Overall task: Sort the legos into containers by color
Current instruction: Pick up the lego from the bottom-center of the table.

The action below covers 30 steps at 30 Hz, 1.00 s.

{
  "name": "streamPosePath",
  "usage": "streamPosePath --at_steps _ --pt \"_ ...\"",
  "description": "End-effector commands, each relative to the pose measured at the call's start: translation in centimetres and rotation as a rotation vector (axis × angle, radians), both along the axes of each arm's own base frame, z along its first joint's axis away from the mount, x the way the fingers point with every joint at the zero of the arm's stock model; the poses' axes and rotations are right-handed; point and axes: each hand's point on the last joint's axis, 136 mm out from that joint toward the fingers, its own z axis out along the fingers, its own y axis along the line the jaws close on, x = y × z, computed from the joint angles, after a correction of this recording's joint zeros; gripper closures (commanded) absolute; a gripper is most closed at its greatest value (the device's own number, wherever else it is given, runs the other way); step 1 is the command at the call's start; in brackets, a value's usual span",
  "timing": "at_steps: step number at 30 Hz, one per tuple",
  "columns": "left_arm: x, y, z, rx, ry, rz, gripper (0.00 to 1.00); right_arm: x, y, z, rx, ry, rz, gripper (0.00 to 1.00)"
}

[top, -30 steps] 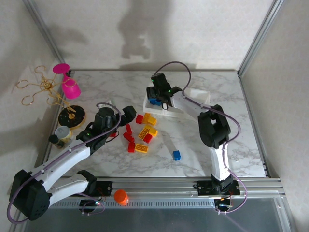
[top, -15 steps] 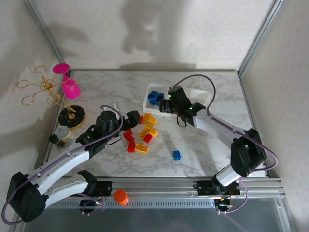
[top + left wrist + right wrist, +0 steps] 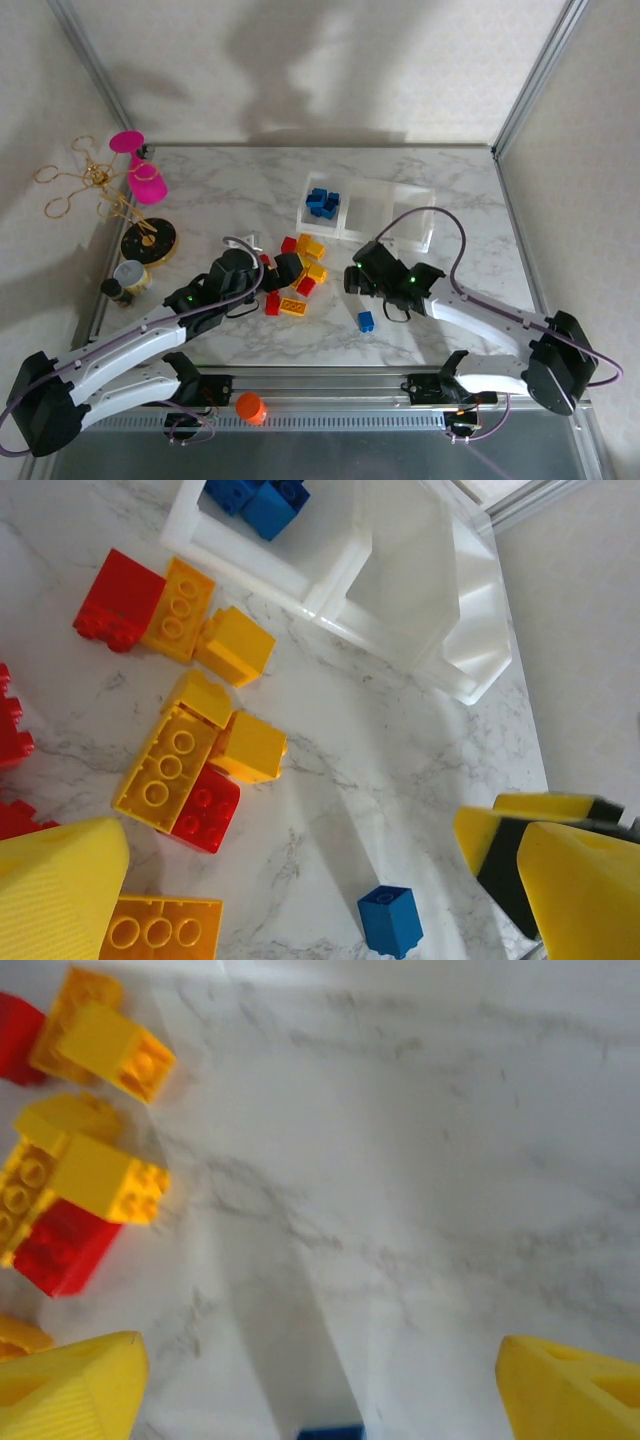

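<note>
Red and yellow legos (image 3: 298,272) lie in a pile at mid-table, seen close in the left wrist view as yellow bricks (image 3: 170,770) and red bricks (image 3: 205,808). The clear three-compartment tray (image 3: 388,212) stands at the back, its left compartment holding several blue bricks (image 3: 322,202). A lone blue brick (image 3: 366,321) lies near the front, also visible as the blue brick (image 3: 390,920) from the left wrist. My left gripper (image 3: 290,270) hovers open over the pile. Just behind the lone blue brick, my right gripper (image 3: 352,280) is open and empty; the blue brick's edge (image 3: 330,1432) peeks between its fingers.
A pink cup (image 3: 143,172), gold wire stand (image 3: 85,185), black disc (image 3: 150,240) and small jar (image 3: 128,278) crowd the left edge. An orange cap (image 3: 250,407) rests on the front rail. Bare marble lies right of the blue brick.
My right gripper pulled away from the tray's blue compartment and came forward to the lone blue brick. My left gripper slid right over the pile.
</note>
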Motion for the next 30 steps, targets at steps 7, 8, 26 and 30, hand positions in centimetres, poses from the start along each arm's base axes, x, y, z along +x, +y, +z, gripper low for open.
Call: streamPosePath --at_steps 7,8,26,30 --pt "-0.3 0.8 -1.6 -0.011 0.03 0.065 0.0 -5.2 -0.9 -4.4 0.001 0.133 -0.052 0.07" --pt "-0.3 0.7 -1.7 -0.014 0.032 0.067 0.0 -5.6 -0.8 -4.8 -0.002 0.143 -0.05 0.07" --pt "-0.3 1.1 -2.0 0.002 0.029 0.093 0.0 -6.2 1.3 -8.5 -0.102 0.163 0.029 0.4" --pt "-0.2 1.0 -2.1 0.008 0.032 0.092 0.0 -6.2 1.4 -8.5 -0.105 0.16 0.039 0.48"
